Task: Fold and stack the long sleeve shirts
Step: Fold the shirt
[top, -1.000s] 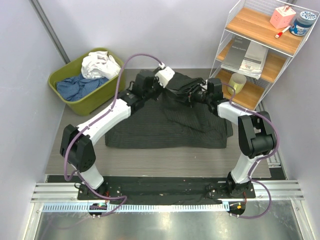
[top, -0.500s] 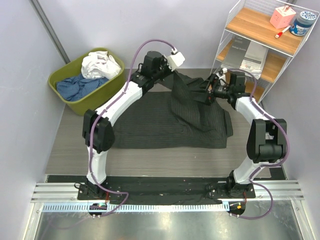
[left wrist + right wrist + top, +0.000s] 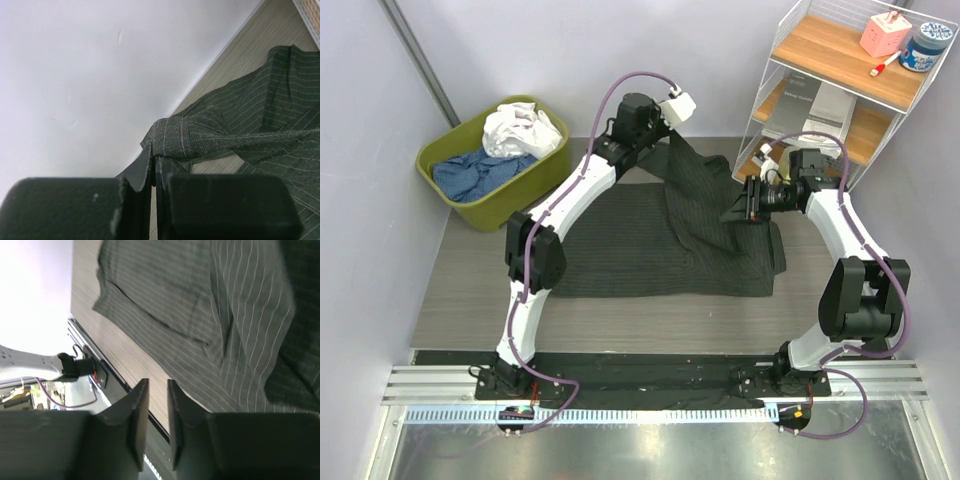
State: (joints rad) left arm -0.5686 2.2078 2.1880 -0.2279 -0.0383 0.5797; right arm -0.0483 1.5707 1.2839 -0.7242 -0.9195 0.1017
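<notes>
Top external: grey wood-grain table (image 3: 470,300), pale walls (image 3: 520,50), left gripper (image 3: 152,170) clamped on striped shirt (image 3: 640,240), right gripper (image 3: 155,390) released.

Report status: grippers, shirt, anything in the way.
Left gripper shut on shirt, one part lifted. Right gripper slightly open, empty. Bin and shelf off to the sides.

Pale lilac walls (image 3: 520,50) are enclosing the grey wood-grain surface (image 3: 460,300); a white wire shelf (image 3: 820,45) is standing beyond the right jaws.
</notes>
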